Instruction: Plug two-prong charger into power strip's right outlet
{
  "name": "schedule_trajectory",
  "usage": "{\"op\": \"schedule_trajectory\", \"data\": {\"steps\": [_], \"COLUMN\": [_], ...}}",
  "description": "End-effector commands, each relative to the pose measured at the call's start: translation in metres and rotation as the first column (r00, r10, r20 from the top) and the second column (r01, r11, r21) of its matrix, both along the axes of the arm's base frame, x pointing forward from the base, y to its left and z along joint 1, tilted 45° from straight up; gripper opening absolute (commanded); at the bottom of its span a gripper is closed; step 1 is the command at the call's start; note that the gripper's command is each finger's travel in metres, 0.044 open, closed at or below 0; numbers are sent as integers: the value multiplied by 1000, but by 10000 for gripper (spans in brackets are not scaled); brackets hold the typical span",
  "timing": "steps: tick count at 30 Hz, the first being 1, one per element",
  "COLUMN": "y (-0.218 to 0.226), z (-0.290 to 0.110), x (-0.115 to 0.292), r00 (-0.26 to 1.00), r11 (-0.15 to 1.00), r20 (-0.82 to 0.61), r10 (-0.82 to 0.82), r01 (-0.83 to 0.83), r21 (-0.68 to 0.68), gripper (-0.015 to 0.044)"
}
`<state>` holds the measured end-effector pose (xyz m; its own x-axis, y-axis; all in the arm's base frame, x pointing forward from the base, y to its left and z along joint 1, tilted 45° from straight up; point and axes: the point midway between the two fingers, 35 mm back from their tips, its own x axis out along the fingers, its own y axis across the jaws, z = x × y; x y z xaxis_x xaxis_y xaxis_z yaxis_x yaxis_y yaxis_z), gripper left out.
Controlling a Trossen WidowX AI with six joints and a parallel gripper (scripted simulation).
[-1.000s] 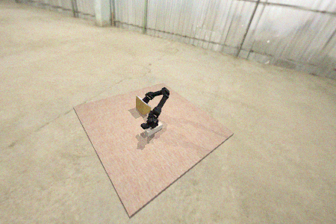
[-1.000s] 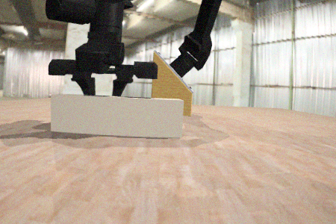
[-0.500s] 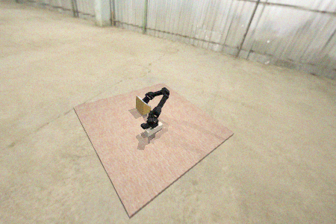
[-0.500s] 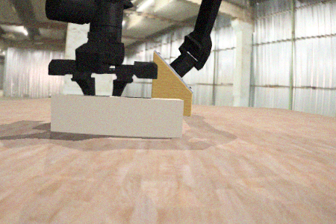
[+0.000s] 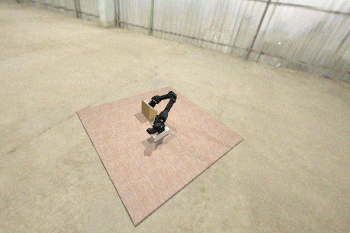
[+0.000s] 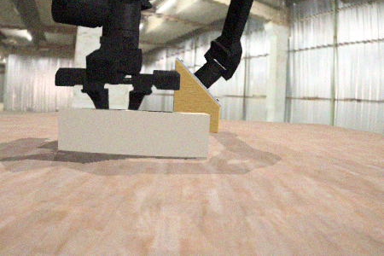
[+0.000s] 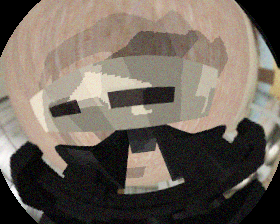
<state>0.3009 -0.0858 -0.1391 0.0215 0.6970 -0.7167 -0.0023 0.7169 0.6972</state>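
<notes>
The white power strip lies flat on the wooden board. In the wrist view its pale top shows two dark outlet slots, one in the middle and one to the left. My gripper points straight down over the left part of the strip, fingertips at its top face. It is shut on the pale charger, seen between the fingers in the wrist view. The prongs are hidden.
A tan wedge-shaped block stands just behind the strip's right end, with the arm's link next to it. Beyond the board lies concrete floor, with corrugated metal walls at the back.
</notes>
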Motion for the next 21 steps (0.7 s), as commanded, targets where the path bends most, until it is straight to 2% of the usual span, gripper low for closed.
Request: {"op": "schedule_trajectory", "data": {"steps": [1,21], "y": [-5,-3], "z": [5,3], "x": [7,8], "r00": [1000,1000], "r11": [1000,1000], "r20": [29,29], "r10": [-6,-6], "r01": [6,6], "r21": [-6,-6], "gripper": [0,0]}}
